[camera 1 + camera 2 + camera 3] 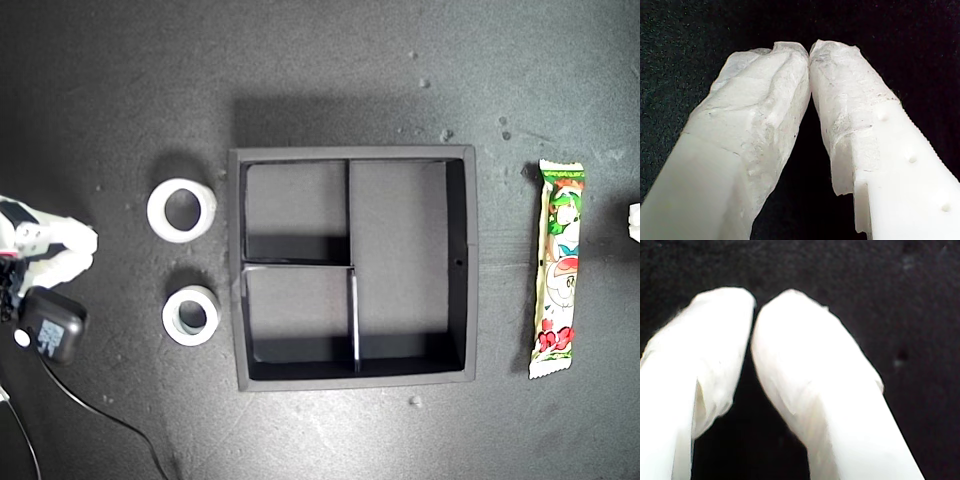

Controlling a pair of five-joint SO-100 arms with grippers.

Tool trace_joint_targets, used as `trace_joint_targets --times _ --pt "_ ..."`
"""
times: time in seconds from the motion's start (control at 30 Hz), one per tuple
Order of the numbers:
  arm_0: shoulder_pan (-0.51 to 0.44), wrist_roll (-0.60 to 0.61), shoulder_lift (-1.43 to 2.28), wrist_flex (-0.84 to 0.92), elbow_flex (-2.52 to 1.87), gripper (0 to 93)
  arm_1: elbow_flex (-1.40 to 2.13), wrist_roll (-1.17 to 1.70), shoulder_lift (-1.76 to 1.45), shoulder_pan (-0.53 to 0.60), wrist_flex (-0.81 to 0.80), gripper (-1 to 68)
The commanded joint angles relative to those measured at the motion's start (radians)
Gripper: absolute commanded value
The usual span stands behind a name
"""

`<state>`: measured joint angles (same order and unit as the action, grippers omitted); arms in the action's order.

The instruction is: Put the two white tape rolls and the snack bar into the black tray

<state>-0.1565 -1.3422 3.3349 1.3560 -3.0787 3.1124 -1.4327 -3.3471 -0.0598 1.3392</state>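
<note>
1. The black tray [458, 262] is sitting in the middle of the exterior view on a dark speckled surface [330, 60], with two small square compartments on its left half and one long compartment on its right half. All three compartments are lying bare.
2. The larger white tape roll [181, 208] is lying flat on the surface just left of the tray, level with the upper small compartment.
3. The smaller white tape roll [191, 315], with a grey-tinted core, is lying flat below the larger one, level with the lower small compartment.
4. The snack bar [559, 268] is lying lengthwise on the surface to the right of the tray, apart from its wall, with the red print at its lower end.
5. The first gripper [809, 49] is showing its two white fingers meeting at the tips over bare dark surface, holding nothing.
6. The second gripper [755, 302] is likewise showing its fingertips pressed together, with nothing between them.
7. An arm [40, 245] with a black box [52, 325] and cable is showing at the left edge of the exterior view; which arm it is cannot be told.
</note>
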Motion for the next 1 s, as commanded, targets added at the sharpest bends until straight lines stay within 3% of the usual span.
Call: trace_joint_targets --times 0.0,0.33,0.5,0.63,0.77,0.97 --pt "0.043 -0.097 0.051 0.008 -0.06 0.0 0.011 0.021 0.0 -0.035 0.002 -0.2" --pt "0.043 -0.075 0.051 -0.002 -0.06 0.0 0.011 0.026 0.0 -0.025 0.0 -0.2" --pt "-0.021 -0.032 0.049 -0.069 -0.06 0.0 0.011 -0.012 -0.002 -0.043 -0.038 -0.3" --pt "-0.092 0.002 0.048 -0.193 -0.06 0.0 0.011 0.031 -0.002 -0.114 -0.201 -0.3" --pt "-0.14 -0.017 0.049 -0.298 -0.06 0.0 0.011 0.221 -0.002 -0.189 -0.499 -0.3" --pt "-0.138 0.186 0.049 -0.537 0.003 2.7 -0.011 0.417 -0.002 -0.173 -0.851 -0.3"
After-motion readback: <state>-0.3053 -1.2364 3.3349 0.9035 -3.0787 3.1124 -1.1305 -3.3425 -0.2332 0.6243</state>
